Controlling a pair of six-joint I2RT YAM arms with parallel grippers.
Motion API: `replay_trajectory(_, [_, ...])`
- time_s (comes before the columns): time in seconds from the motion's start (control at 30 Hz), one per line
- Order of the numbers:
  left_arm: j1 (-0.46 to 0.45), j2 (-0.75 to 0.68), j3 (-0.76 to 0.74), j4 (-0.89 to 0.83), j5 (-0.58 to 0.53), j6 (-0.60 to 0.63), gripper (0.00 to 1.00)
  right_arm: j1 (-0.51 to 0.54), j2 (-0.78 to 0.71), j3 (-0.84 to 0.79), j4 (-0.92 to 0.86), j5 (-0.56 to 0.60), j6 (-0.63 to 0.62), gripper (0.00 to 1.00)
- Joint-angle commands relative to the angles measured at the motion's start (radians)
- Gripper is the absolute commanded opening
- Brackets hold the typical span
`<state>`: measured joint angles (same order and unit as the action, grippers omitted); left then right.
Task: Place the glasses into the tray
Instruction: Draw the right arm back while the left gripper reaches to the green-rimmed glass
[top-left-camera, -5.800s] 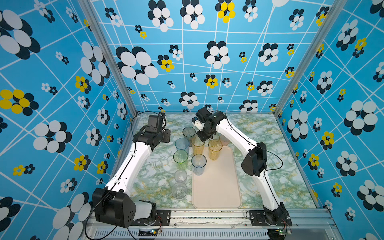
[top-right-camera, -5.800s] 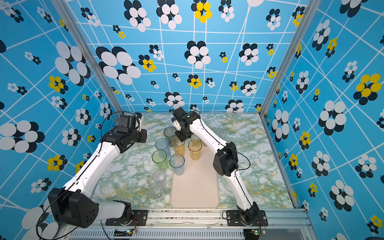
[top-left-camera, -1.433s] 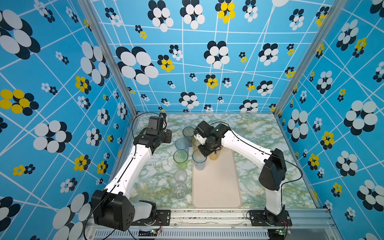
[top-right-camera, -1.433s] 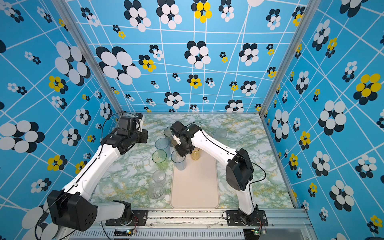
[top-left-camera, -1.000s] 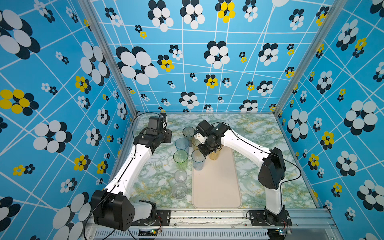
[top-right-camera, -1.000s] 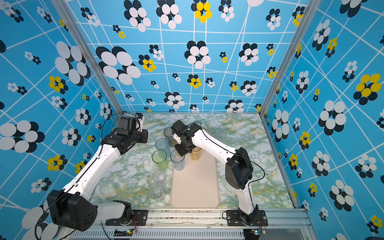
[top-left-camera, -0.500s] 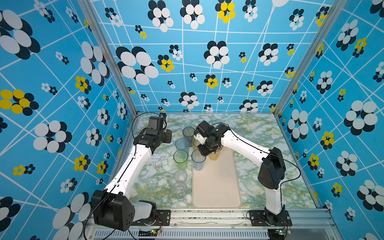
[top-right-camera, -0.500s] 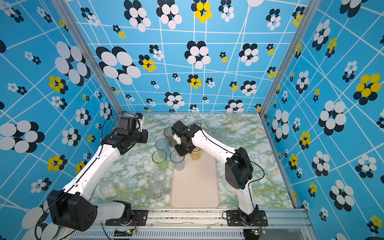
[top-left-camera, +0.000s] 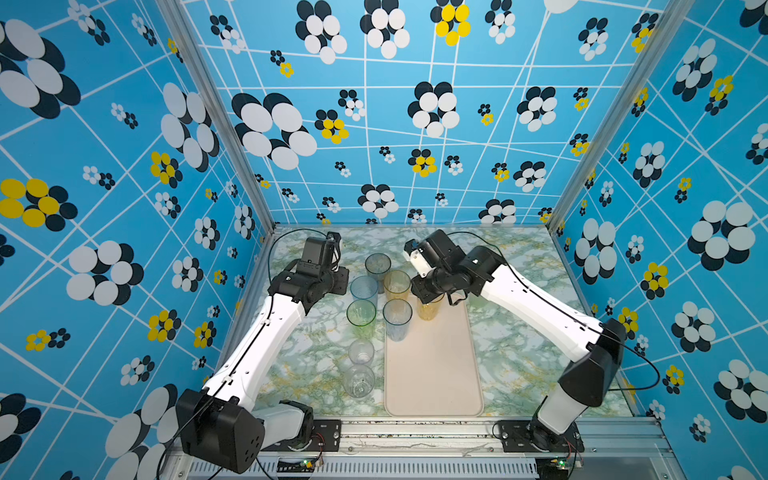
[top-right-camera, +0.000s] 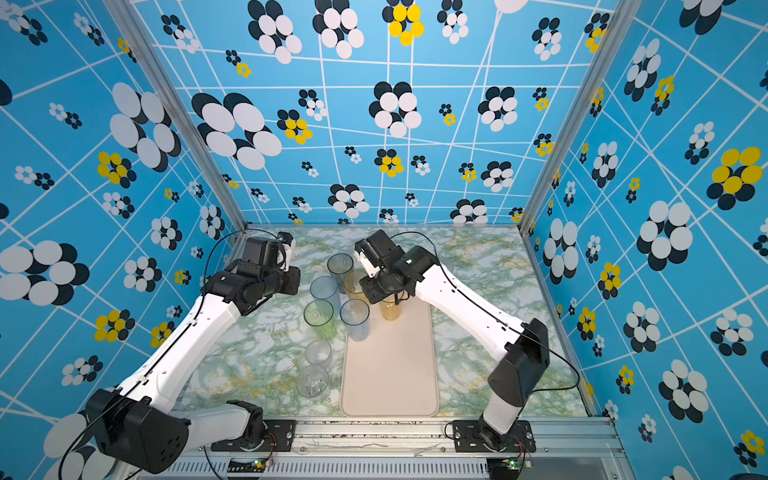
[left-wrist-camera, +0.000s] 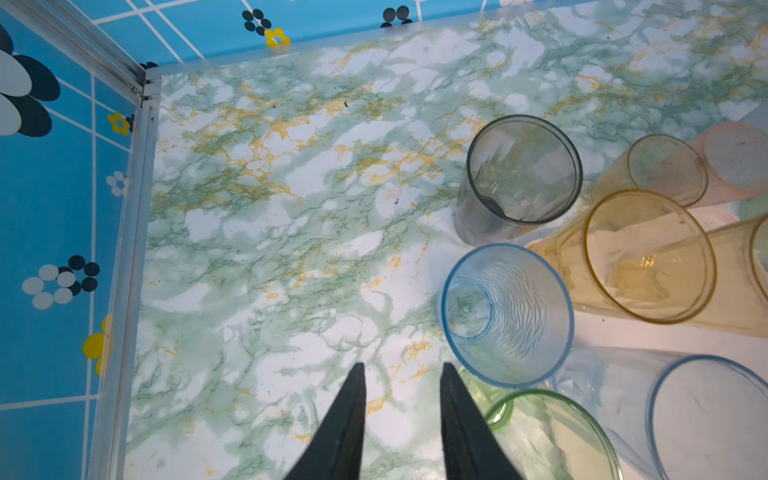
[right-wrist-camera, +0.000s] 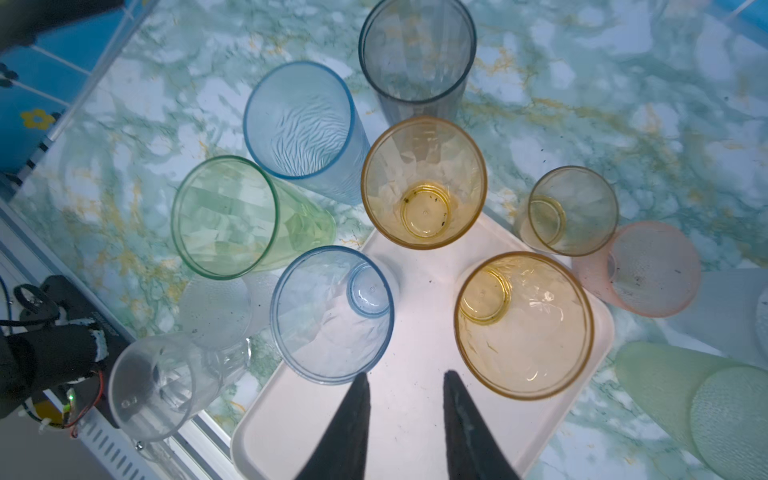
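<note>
The right fingers (right-wrist-camera: 347, 428) stand apart and empty above the tray (top-left-camera: 434, 374), between a blue tumbler (right-wrist-camera: 332, 311) and an amber tumbler (right-wrist-camera: 523, 324) that stand upright at its far end. The left fingers (left-wrist-camera: 345, 428) hang parted, gripping nothing, over bare worktop (left-wrist-camera: 270, 249) beside a green tumbler (left-wrist-camera: 548, 432) off the tray

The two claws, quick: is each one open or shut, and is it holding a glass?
Left gripper: open, holding nothing.
Right gripper: open, holding nothing.
</note>
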<state>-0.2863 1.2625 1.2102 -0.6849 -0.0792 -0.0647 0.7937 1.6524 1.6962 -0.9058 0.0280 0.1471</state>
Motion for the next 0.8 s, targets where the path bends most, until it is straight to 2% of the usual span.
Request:
replay_trajectory(0.0, [-0.019, -0.031, 0.045, -0.115, 0.006, -0.040, 0.33, -0.050, -0.084, -0.102, 0.081, 0.018, 0.025, 0.35])
replay_trajectory(0.13, [-0.031, -0.029, 0.045, -0.169, 0.078, -0.078, 0.33, -0.100, -0.174, -0.224, 0.129, -0.006, 0.046, 0.38])
replay_trajectory(0.3, [-0.052, 0.002, 0.039, -0.221, 0.092, -0.104, 0.32, -0.142, -0.239, -0.303, 0.148, -0.026, 0.054, 0.38])
replay_trajectory(0.53, [-0.062, 0.042, 0.023, -0.244, 0.162, -0.135, 0.30, -0.154, -0.264, -0.333, 0.154, -0.037, 0.051, 0.38])
replay_trajectory(0.77, [-0.067, 0.061, -0.004, -0.271, 0.129, -0.139, 0.28, -0.154, -0.260, -0.343, 0.163, -0.046, 0.049, 0.38])
